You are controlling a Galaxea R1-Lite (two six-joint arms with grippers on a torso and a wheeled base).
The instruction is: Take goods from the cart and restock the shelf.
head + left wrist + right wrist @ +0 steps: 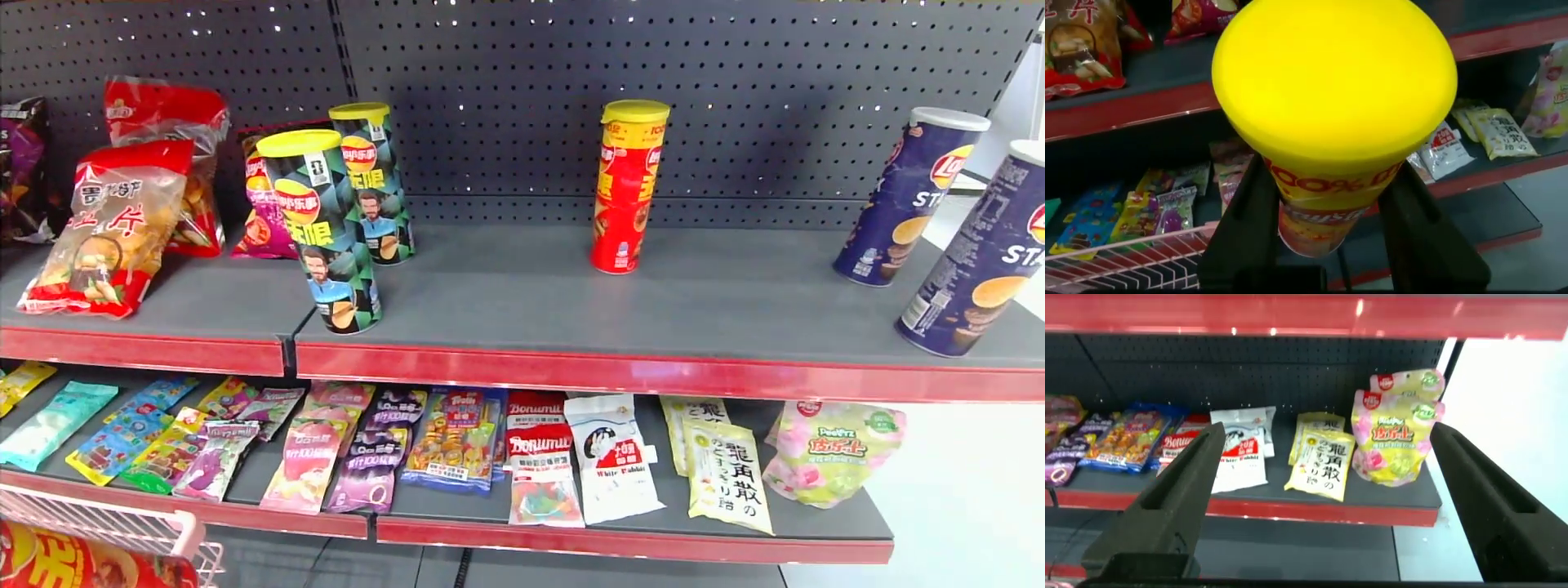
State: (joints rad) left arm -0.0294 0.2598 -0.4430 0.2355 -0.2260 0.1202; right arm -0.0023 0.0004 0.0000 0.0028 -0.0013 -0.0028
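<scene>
The left pincer point(1327, 220) is clamped on a chip can point(1333, 73), one dark finger on each side of the tube a little below its broad yellow lid. The can hangs in the air on the near side of the shelving, close to the cart point(1127, 261), whose wire rim shows beside it. It has not reached the upper shelf point(653, 310).

The right pincer point(1325, 433) is spread wide with nothing between its fingers. It faces the candy bags on the lower shelf point(1404, 508).

The can looks like a stiff card tube with a glossy printed wall, so it is likely light but slick, and the crisps inside would break if it were crushed or dropped. A firm but moderate squeeze across the round body seems right (the lid is only a snap-on cap and a poor place to hold). Being tall and narrow, it will probably tip easily, so it should come down flat on its base and be let go only once it stands.

A matching red can point(629, 186) stands upright in the middle of the upper shelf. The bare grey surface to its left and right looks like the natural place for this one, well apart from the green-black cans point(326, 229) at the left and the dark blue cans point(910, 196) at the right
</scene>
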